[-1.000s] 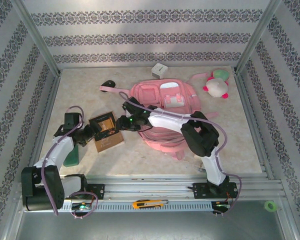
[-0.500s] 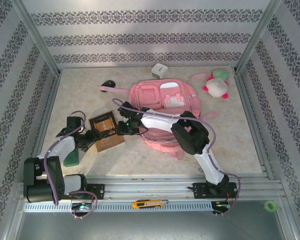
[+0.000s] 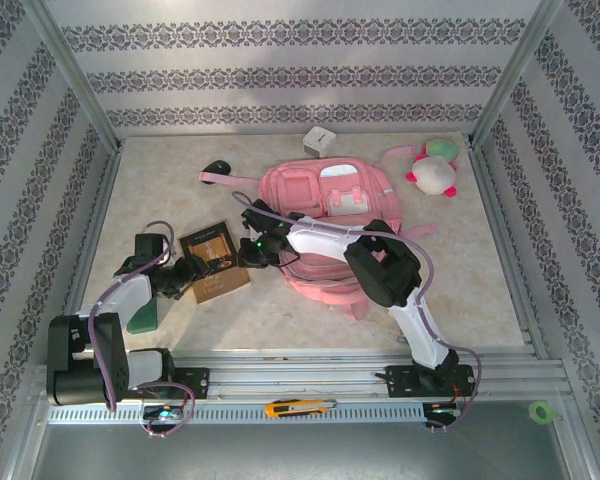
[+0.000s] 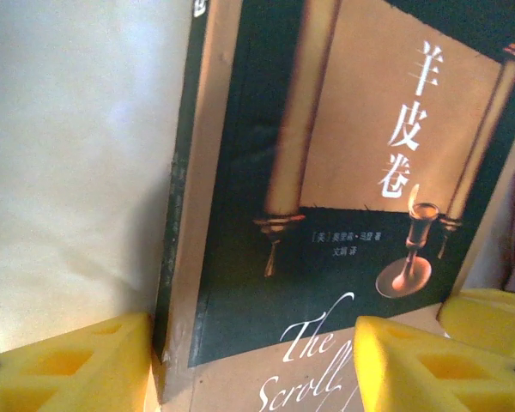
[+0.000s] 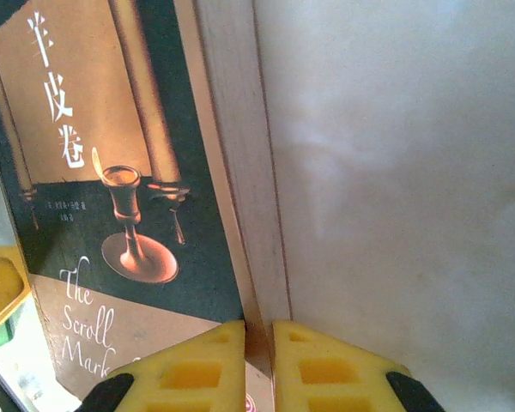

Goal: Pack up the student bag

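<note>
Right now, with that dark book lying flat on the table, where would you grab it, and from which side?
The book lies flat, so its broad cover offers nothing to pinch; only a thin edge fits between two fingers. So probably the long page edge, coming low from the backpack side, where the right gripper is closed.

Top camera looks down; both wrist cameras closely face one book (image 4: 343, 172).

On the right gripper (image 5: 258, 343) the jaws, apart 1 second ago, now pinch the right edge of the book (image 5: 112, 172). That arm's elbow sits further left over the student bag (image 3: 325, 195). The left gripper (image 4: 253, 343) is slightly nearer the book's left corner, its jaws narrower though not closed.
</note>
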Tool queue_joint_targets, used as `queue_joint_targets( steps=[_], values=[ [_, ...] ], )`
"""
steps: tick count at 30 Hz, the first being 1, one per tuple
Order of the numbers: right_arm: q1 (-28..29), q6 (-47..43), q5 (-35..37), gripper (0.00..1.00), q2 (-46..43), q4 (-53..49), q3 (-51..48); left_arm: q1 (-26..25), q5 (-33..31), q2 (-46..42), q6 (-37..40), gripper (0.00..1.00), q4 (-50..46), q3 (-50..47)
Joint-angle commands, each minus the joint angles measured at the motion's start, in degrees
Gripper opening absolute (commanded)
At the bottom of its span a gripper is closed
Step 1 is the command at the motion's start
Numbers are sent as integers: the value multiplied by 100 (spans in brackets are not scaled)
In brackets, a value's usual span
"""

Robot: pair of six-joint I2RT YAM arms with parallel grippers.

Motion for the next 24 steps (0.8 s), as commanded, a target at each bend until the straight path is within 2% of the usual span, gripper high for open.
queue_joint_targets(
  steps=[1,9,13,16,20,22,24],
  values=[
    [33,156,27,12,186,-150,-242,-202,986,-72,-198,60,688,8],
    [33,224,-32,11,118,-67,-308,-293,1224,-576,-309,58,532,258],
    [25,237,-68,11,110,-22,-299,-294,1144,-857,-318,55,325,379],
    [16,240,-59,11,77,-12,-307,-294,1032,-819,-260,50,284,374],
    [-1,234,2,10,-30,4,-381,-294,760,-653,-188,25,113,404],
    [-11,252,36,11,-110,64,-450,-292,603,-624,-109,23,-6,442],
    [-22,285,39,12,-208,175,-514,-293,534,-574,-22,26,-58,460]
  ],
)
